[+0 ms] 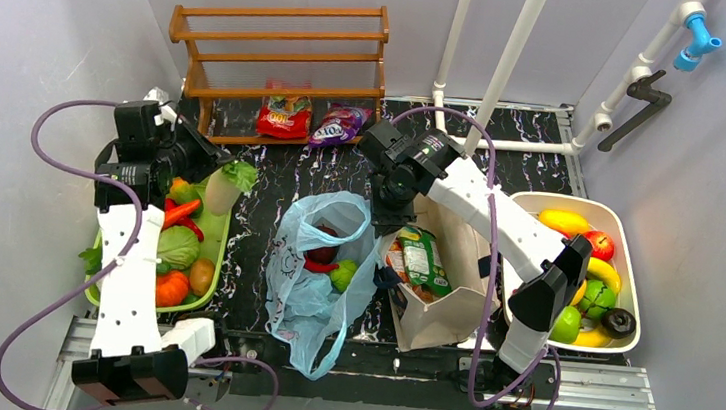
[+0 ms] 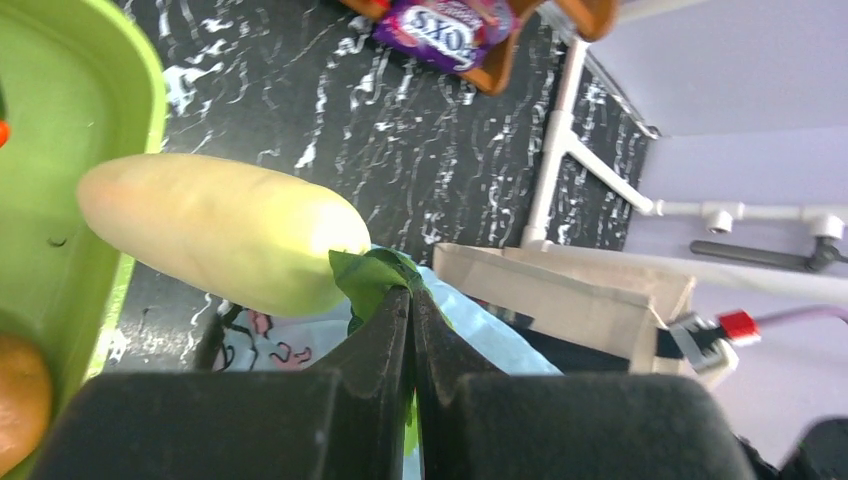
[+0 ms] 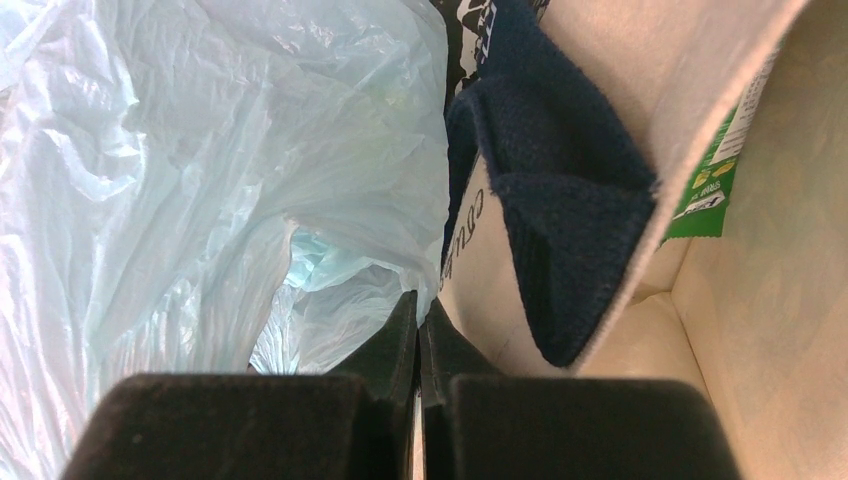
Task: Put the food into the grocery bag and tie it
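Observation:
The light-blue grocery bag [image 1: 305, 295] stands open at the table's middle, with a red piece [image 1: 322, 254] and a green piece [image 1: 343, 275] inside. My left gripper [image 1: 214, 166] hangs over the green tray's far end, left of the bag. In the left wrist view it [image 2: 410, 298] is shut on the green leaves of a pale white radish [image 2: 220, 230], and the bag [image 2: 490, 335] shows below. My right gripper [image 1: 383, 217] is at the bag's right rim. In the right wrist view it [image 3: 418, 305] is shut on the bag's thin plastic [image 3: 200, 150].
A green tray [image 1: 217, 251] of vegetables lies at left. A beige canvas tote [image 1: 449, 309] with navy handle [image 3: 560, 200] and snack packets stands right of the bag. A white tub [image 1: 633, 281] of fruit is far right. A wooden rack [image 1: 282, 67] with packets is behind.

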Controlling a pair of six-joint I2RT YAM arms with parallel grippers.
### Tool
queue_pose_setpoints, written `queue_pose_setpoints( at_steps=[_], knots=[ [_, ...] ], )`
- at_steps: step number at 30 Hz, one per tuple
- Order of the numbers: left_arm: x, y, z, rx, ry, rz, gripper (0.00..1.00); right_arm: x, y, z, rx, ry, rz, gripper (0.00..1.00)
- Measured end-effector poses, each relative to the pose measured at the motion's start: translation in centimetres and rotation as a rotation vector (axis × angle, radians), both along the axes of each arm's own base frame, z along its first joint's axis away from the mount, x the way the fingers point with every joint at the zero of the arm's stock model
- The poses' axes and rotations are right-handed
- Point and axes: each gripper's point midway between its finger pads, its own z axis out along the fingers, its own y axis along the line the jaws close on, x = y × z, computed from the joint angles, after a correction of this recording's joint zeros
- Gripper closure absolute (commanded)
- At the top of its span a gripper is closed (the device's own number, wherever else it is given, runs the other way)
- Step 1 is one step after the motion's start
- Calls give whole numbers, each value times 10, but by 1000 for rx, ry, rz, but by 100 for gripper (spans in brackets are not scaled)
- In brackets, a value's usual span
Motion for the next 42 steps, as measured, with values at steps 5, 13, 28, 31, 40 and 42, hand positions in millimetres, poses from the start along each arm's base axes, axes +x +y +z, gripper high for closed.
queue_pose_setpoints(
  at_steps=[5, 13, 28, 31, 40, 42],
  knots=[
    [-8, -19, 40, 2, -105, -59, 100, 1, 0, 2, 0, -3, -1, 99],
    [-43, -39, 104, -23, -264, -117, 100, 3, 2, 6, 1, -6, -3, 99],
    [-120, -106, 194, -232, -532, -488, 100, 5, 1, 8, -13, -12, -9, 99],
    [-136, -119, 212, -289, -585, -578, 100, 5, 1, 8, -13, -13, -9, 99],
    [-174, -141, 239, -434, -657, -790, 100, 9, 4, 8, -19, -12, -10, 99],
    [-179, -144, 241, -461, -655, -828, 100, 12, 6, 7, -21, -13, -12, 99]
  ],
)
